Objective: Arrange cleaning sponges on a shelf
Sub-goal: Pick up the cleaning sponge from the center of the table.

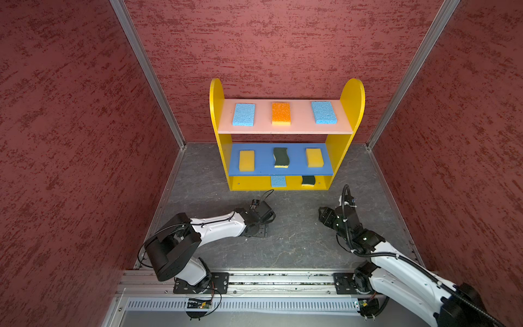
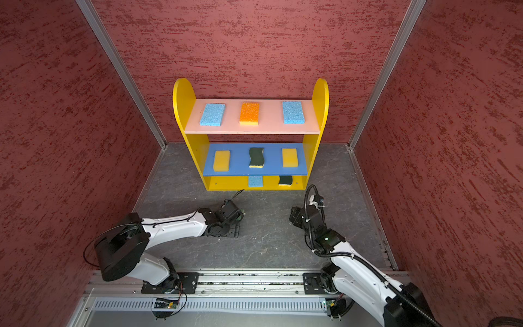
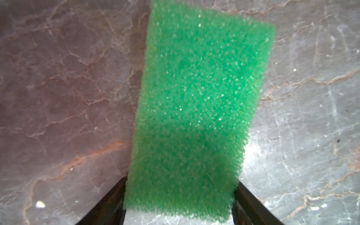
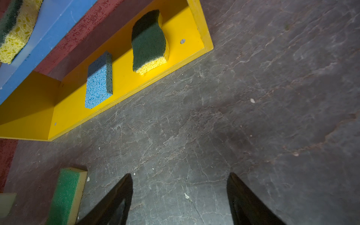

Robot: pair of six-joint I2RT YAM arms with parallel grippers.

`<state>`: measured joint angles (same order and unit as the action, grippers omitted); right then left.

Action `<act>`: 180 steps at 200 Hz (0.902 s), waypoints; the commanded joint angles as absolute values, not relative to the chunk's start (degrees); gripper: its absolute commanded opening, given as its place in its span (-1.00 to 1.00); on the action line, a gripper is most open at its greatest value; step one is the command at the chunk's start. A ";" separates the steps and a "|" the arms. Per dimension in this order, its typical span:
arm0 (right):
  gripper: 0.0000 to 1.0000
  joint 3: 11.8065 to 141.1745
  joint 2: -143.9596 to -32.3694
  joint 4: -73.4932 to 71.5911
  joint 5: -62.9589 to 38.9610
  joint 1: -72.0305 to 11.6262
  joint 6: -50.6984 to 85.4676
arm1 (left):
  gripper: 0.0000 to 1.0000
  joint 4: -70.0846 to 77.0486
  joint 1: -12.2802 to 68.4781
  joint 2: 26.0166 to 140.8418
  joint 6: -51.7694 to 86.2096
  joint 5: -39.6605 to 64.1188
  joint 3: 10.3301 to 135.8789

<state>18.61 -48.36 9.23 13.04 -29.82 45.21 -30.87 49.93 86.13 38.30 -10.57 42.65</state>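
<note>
In front of the shelf [image 1: 352, 96], your left gripper [image 3: 181, 181] straddles the green sponge [image 3: 194, 107]; you cannot tell whether its fingers clamp it. Your right gripper [image 4: 179, 174] has its fingers apart, empty.

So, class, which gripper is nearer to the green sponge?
Left. The left gripper straddles the green sponge, closing in on both its sides. The right gripper hangs apart from it, over bare floor.

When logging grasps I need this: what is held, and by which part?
The left gripper clamps the green sponge across its long sides, near one end. The right gripper is open, empty.
</note>
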 commanded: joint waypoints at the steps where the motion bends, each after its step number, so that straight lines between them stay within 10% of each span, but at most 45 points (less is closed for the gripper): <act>1: 0.53 18.63 -48.67 8.42 12.23 -29.47 46.05 | 0.57 -29.62 50.05 86.52 38.38 -9.79 41.69; 97: 0.51 17.93 -47.31 9.80 12.42 -29.44 47.01 | 0.82 -31.59 51.25 91.69 32.39 -13.88 44.91; 180: 0.49 17.14 -46.61 9.91 12.19 -29.38 48.12 | 0.47 -29.55 52.28 93.10 34.82 -13.71 42.84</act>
<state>17.56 -46.72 9.69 12.62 -29.82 47.24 -28.03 52.14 90.76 33.78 -14.04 45.56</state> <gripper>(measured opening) 0.748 0.749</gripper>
